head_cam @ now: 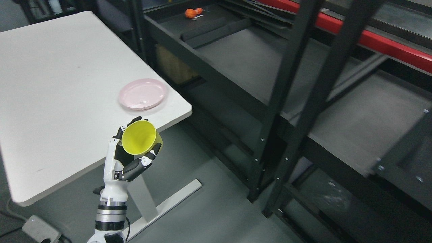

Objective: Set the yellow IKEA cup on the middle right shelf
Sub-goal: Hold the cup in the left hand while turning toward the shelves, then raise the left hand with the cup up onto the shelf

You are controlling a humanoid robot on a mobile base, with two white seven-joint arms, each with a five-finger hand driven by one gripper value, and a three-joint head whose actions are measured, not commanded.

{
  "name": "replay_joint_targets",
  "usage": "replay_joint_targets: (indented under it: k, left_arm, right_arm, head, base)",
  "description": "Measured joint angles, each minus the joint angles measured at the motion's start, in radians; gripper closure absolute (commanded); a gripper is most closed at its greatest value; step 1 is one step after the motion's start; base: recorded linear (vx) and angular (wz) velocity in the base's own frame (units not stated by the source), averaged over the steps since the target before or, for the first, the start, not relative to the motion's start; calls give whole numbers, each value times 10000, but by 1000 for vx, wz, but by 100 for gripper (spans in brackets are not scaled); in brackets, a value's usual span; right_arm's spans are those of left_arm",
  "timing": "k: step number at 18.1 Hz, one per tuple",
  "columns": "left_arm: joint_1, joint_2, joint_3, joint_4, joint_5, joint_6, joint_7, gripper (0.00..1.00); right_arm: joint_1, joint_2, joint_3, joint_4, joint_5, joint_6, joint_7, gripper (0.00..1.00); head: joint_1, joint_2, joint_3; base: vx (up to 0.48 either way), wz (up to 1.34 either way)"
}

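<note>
Left hand (126, 158) — fingers around tilted yellow cup (141, 137)

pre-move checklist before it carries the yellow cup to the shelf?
1. Grasp: left hand is closed around the yellow cup: ok.
2. Cup attitude: tilted, mouth toward the camera; interior looks empty: ok.
3. Table clearance: cup is at the white table edge, apart from the pink plate: ok.
4. Path: black shelf uprights stand between hand and shelf: not ok, route around them.
5. Target shelf surface: visible part bare: ok.
6. Right hand: out of view: cannot tell.
</note>
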Motion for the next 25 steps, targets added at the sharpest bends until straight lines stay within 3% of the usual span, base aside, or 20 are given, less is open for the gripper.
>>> replay_joint_targets:
  k: [13, 25]
  left_arm:
    - [-26, 0, -255, -241, 0, -126, 15, 99]
    - [-45, 1, -656, -359, 6, -472, 30, 99]
  right_arm:
    - [8, 0, 0, 2, 0, 0, 0, 1]
    - [-4, 0, 0, 0, 0, 0, 0, 1]
  head:
    - [0, -3, 0]
    - [0, -4, 0]
  base:
    - [-181, -1136]
    - [36, -125]
